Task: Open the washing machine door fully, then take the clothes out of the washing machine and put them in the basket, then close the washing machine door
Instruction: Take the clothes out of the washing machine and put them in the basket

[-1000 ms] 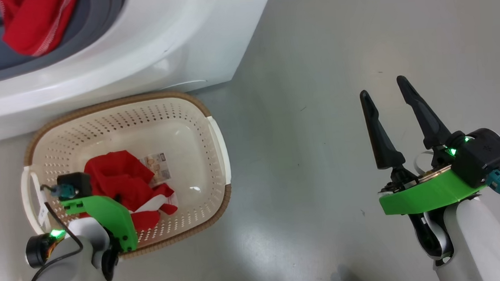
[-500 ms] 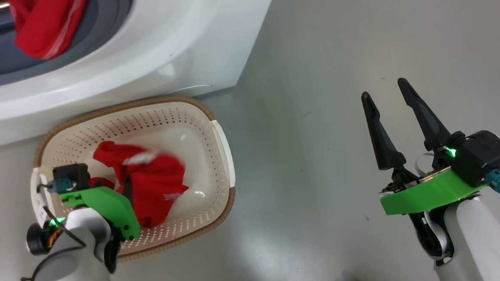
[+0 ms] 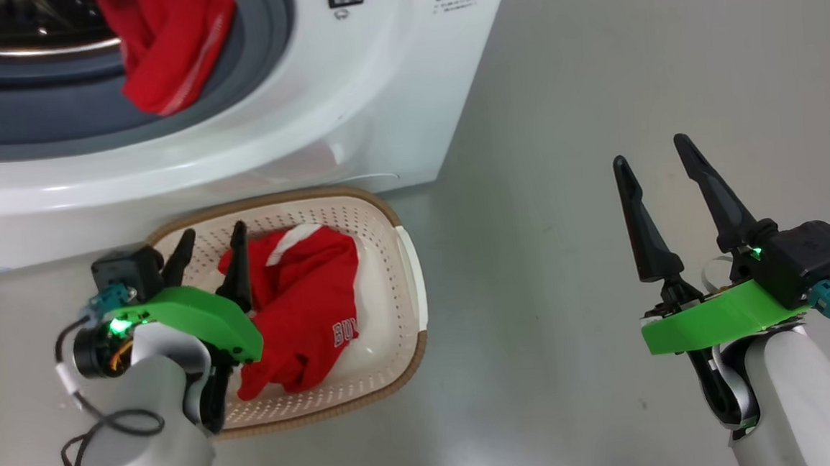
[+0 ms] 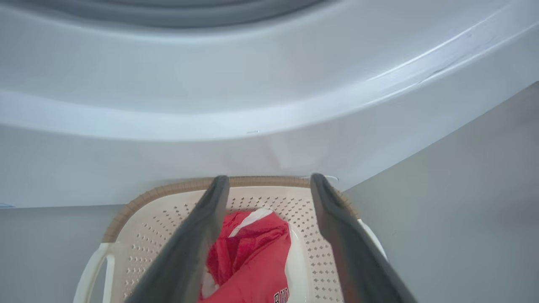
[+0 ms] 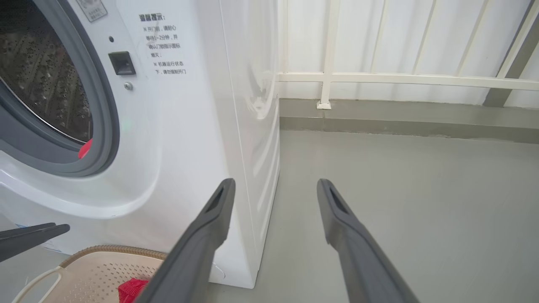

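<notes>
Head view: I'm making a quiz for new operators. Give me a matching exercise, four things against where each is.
1 basket
2 left gripper
3 right gripper
4 red garment in the washing machine

a above bare floor
b draped over the grey seal
c above the basket
d on the floor before the machine

Pairs: 1-d, 2-c, 3-a, 4-b.
</notes>
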Available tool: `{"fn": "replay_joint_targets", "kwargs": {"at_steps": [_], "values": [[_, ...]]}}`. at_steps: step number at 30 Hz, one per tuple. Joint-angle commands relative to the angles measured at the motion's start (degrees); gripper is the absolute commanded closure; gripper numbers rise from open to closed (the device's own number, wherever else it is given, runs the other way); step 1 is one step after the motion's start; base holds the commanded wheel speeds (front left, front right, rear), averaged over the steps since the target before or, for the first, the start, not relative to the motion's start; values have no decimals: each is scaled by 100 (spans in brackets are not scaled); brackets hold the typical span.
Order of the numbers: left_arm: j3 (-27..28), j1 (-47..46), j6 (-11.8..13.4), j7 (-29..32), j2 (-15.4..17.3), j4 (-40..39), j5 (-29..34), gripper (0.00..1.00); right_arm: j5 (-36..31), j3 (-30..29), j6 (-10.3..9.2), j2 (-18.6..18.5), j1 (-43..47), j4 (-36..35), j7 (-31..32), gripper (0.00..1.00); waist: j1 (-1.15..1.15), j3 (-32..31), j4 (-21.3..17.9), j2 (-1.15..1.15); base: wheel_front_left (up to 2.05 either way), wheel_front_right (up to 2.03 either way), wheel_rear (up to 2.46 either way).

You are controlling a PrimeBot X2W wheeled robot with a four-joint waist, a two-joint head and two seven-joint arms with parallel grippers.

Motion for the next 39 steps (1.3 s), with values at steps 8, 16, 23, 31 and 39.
{"fn": "replay_joint_targets", "kwargs": {"at_steps": [8, 16, 23, 31, 39], "values": [[653, 1127, 191, -69, 84, -1960, 270, 0, -245, -29, 28, -11, 151, -64, -37, 0, 0, -601, 401, 0, 0, 0, 0], [930, 1930, 252, -69, 5, -3184, 575, 0, -373, -208, 28, -11, 306, -60, -37, 0, 0, -1115, 506, 0, 0, 0, 0], [1142, 2606, 379, -69, -59, -4070, 709, 0, -441, -289, 28, -11, 556, -104, -37, 0, 0, -1544, 505, 0, 0, 0, 0], [1208, 3247, 528, -70, -92, -4858, 879, 0, -487, -340, 28, -11, 865, -146, -37, 0, 0, -1921, 530, 0, 0, 0, 0], [1177, 3754, 529, -55, -34, -5255, 873, 0, -501, -431, 28, -11, 1237, -223, -37, 0, 0, -2326, 577, 0, 0, 0, 0]]}}
